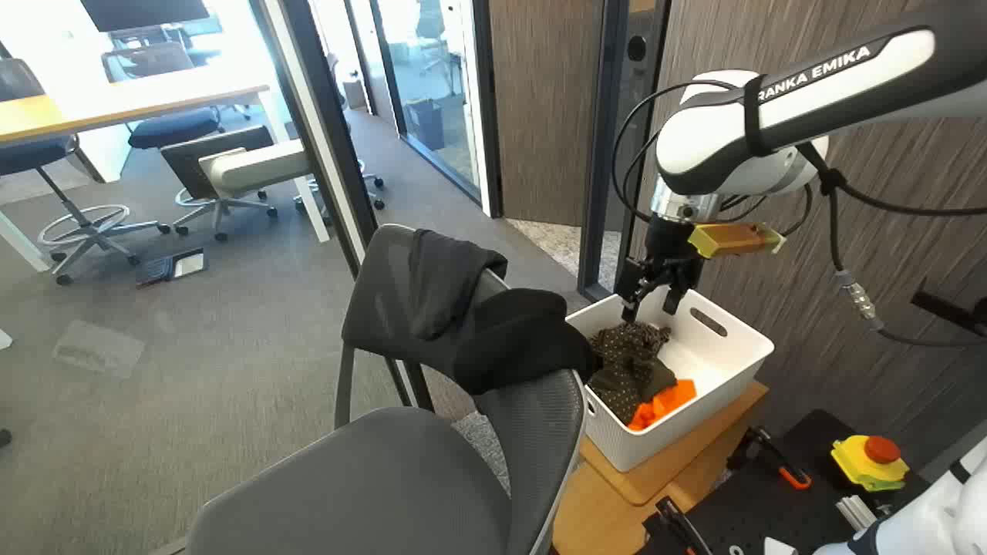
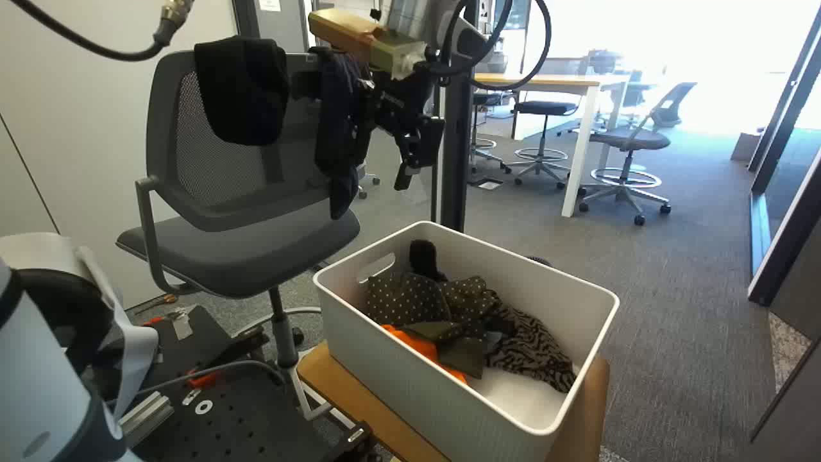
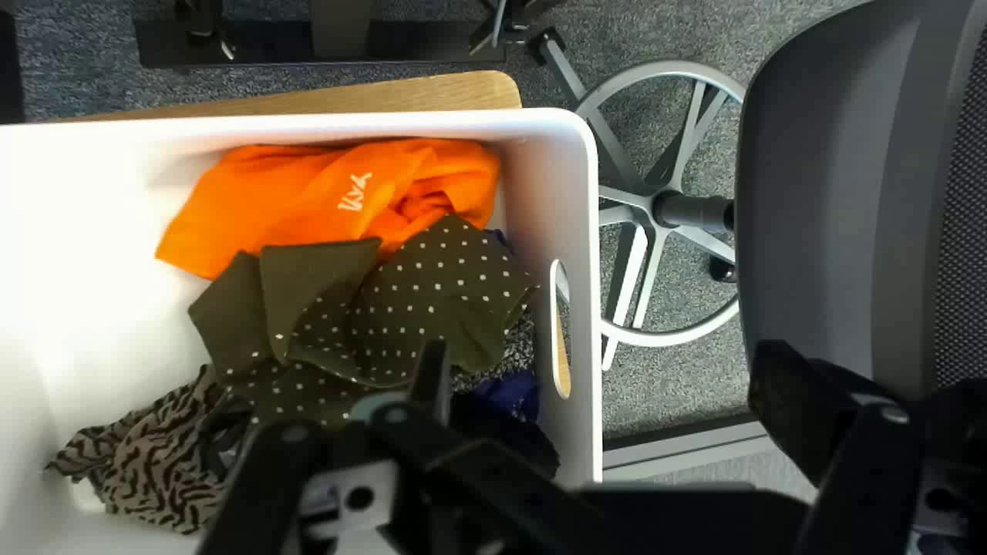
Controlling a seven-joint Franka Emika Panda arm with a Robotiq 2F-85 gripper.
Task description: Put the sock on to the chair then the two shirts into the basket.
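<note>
The white basket (image 1: 736, 358) also shows in an exterior view (image 2: 606, 301) and the wrist view (image 3: 567, 127). In it lie a crumpled orange cloth (image 3: 331, 200), a dark green white-dotted garment (image 3: 447, 281) and a brown-black striped cloth (image 3: 154, 459). Dark blue and black cloth (image 3: 509, 401) lies beside the dotted garment. A grey mesh chair (image 1: 401, 462) has a dark grey cloth (image 1: 447, 285) and a black cloth (image 1: 524, 339) over its backrest. I cannot tell which item is the sock. My gripper (image 1: 651, 308) is open and empty, above the basket's chair-side end, its fingers wide apart in the wrist view (image 3: 605, 362).
The basket stands on a wooden surface (image 1: 570, 509). A black perforated board (image 2: 237, 417) with tools and a yellow-red emergency stop (image 1: 867, 462) stands near the robot base. A glass partition frame (image 1: 339, 146) rises behind the chair. A wood-panel wall (image 1: 871, 247) is close behind the arm.
</note>
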